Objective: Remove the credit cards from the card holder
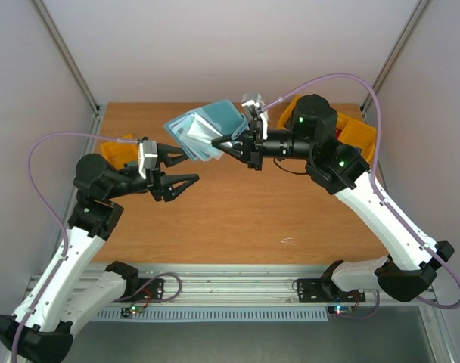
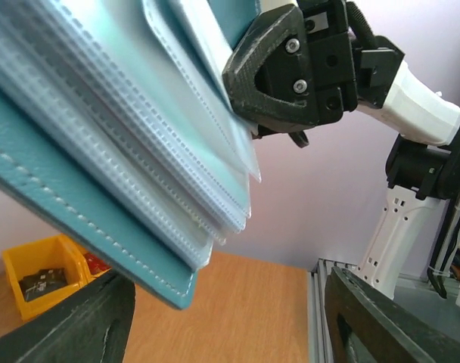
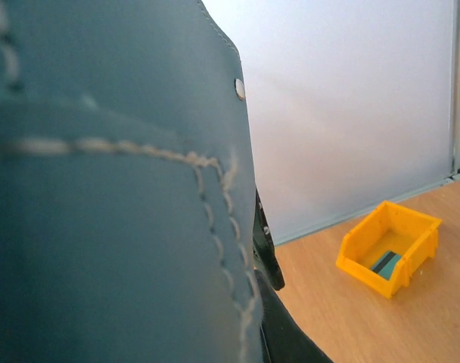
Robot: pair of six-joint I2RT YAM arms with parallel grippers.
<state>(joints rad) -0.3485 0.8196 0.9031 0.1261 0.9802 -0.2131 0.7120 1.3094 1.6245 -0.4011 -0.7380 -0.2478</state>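
Right gripper point(image 1: 231, 141) clamped on the open card holder point(image 1: 202, 128), held off the table point(image 1: 237, 219). Left gripper point(image 1: 186, 168) spread wide, empty, just near-left of the holder.

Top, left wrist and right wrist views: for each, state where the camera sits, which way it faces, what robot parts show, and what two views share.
Top: above and behind, looking down at the table; left tool open, right tool gripping the wallet.
Left wrist: behind the left tool, looking up at the wallet and right tool; own fingers at the bottom.
Right wrist: close behind the wallet, facing a yellow bin; own finger barely shows.
Shared by all: the wallet.
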